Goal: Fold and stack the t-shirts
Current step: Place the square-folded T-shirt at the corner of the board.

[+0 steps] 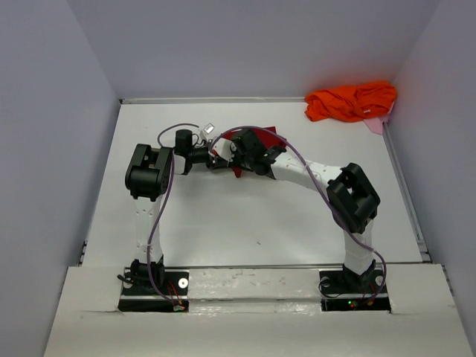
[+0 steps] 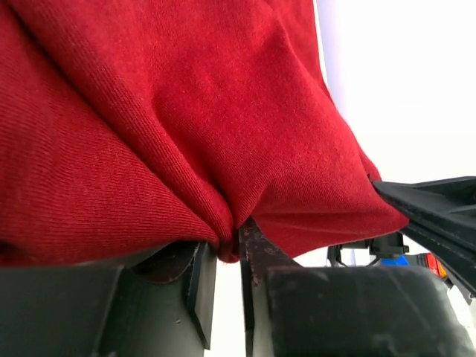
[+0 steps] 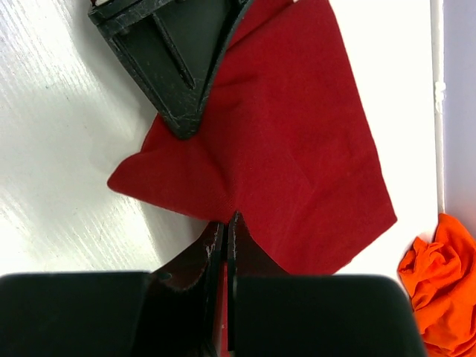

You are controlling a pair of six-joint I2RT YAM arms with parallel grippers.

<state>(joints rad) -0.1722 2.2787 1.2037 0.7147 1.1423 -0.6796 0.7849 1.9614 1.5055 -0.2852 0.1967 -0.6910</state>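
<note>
The dark crimson red t-shirt (image 3: pixel 297 149) lies largely flat on the white table with its edge pinched by both grippers at mid-table. In the top view only scraps of the red t-shirt (image 1: pixel 269 135) show under the arms. My left gripper (image 2: pixel 229 253) is shut on a fold of the red cloth (image 2: pixel 186 126), which fills its view. My right gripper (image 3: pixel 229 220) pinches another edge of the same shirt, jaws shut. The left gripper's finger (image 3: pixel 178 67) shows just beyond it. The bright orange t-shirt (image 1: pixel 351 101) lies crumpled in the far right corner, also visible as the orange t-shirt (image 3: pixel 440 282).
A bit of pink cloth (image 1: pixel 375 125) pokes out beside the orange t-shirt. Grey walls close in the table (image 1: pixel 245 223) at the back and both sides. The two arms meet wrist to wrist near the table's middle, cables looping above them.
</note>
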